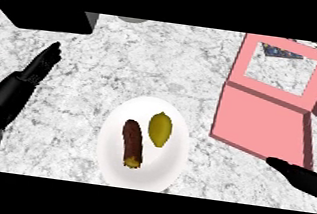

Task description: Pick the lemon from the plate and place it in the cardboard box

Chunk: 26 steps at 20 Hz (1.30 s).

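- Lemon (160,129) lies on a white plate (113,161) at lower centre, beside a brown item (133,143).
- Pink box (263,124) sits open at upper right.
- Left hand (36,69), fingers straight, at left.
- Right hand (302,178), fingers extended, at lower right, holding nothing.

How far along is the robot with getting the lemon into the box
Nothing looks done yet: the lemon still lies on the white plate beside a dark brown item. Nothing is in hand; the right hand points in from the right edge, near the pink box, and the left hand rests open at the left. Grasping, carrying and placing all remain.
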Tool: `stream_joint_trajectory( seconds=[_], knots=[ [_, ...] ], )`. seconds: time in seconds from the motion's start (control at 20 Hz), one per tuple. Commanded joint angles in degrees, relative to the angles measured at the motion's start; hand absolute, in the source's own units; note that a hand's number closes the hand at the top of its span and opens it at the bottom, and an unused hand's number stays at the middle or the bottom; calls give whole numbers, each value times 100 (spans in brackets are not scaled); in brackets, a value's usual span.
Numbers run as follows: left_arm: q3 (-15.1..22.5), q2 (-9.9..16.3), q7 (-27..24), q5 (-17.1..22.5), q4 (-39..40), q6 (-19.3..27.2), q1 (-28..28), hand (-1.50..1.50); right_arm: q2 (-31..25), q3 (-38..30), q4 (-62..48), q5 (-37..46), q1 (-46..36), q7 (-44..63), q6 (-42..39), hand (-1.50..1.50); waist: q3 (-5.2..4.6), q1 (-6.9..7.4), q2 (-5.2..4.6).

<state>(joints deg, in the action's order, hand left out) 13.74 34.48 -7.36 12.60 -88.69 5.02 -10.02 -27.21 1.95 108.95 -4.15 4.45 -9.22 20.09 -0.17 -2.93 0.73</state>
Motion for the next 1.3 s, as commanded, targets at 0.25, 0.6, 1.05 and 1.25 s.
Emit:
stream_joint_trajectory(
  seconds=[0.25,0.6,1.05,1.25],
  knots=[
    [164,-281,-36,-182,300,-213,-295,0,0,1541,927,3107,958,-344,896,-150,4,166,-68],
    [208,-379,-12,-316,226,-221,-293,0,-519,2326,1241,4795,611,2056,-459,-150,-16,289,-68],
    [314,-599,32,-603,277,-94,-395,0,456,3847,1703,6253,-863,5043,-3041,-150,-12,401,-67],
    [256,-650,250,-529,199,-189,-484,0,1404,4354,1485,6462,-1548,6151,-4206,-150,-4,374,-70]
  ],
)
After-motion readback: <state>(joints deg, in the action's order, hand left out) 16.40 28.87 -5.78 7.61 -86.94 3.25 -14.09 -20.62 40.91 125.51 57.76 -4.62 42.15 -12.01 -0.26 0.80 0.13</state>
